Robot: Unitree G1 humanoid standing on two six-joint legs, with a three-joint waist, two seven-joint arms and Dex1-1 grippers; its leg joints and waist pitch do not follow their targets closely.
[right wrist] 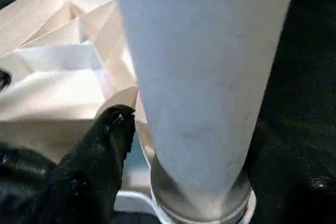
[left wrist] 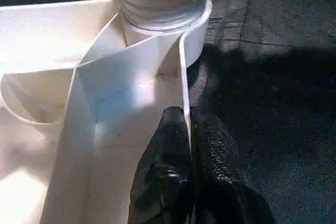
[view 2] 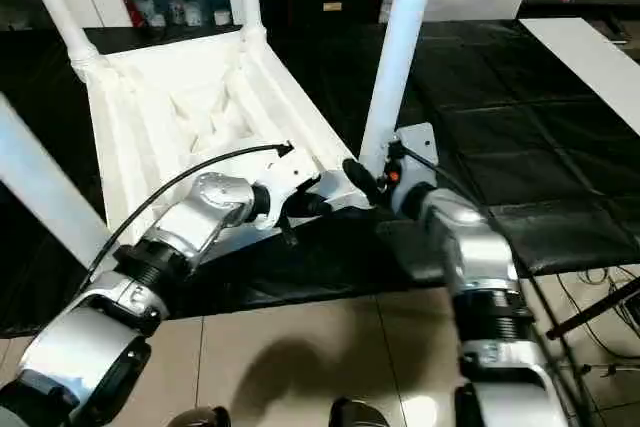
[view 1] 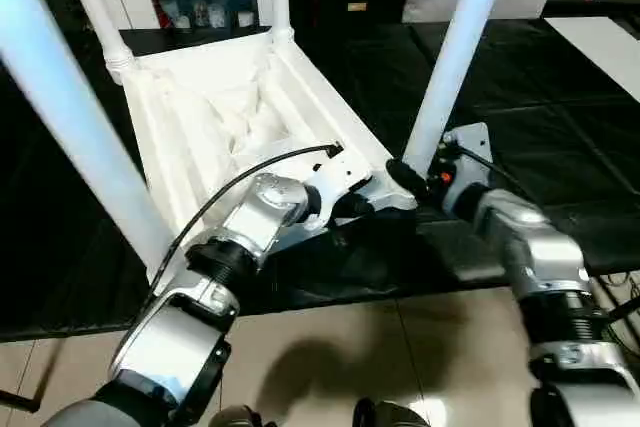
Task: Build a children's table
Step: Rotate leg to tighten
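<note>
- The tabletop (view 1: 230,117) lies upside down on my black-covered worktop (view 1: 520,97), ribbed underside up, its near edge at the worktop's front.
- My left gripper (left wrist: 188,145) has its jaws closed on the tabletop's thin rim wall, one black finger on each face, just beside the near corner socket (left wrist: 168,24).
- My right gripper (view 1: 415,182) sits at the foot of the near right leg (view 1: 455,57), which stands in that socket; one finger (right wrist: 107,135) lies against the leg's base, and I cannot tell how far the jaws stand apart.
- Both silver forearms reach forward and converge on that corner.
- Smooth white tapered tube legs rise from the other corners; a threaded collar shows at the socket.
</note>
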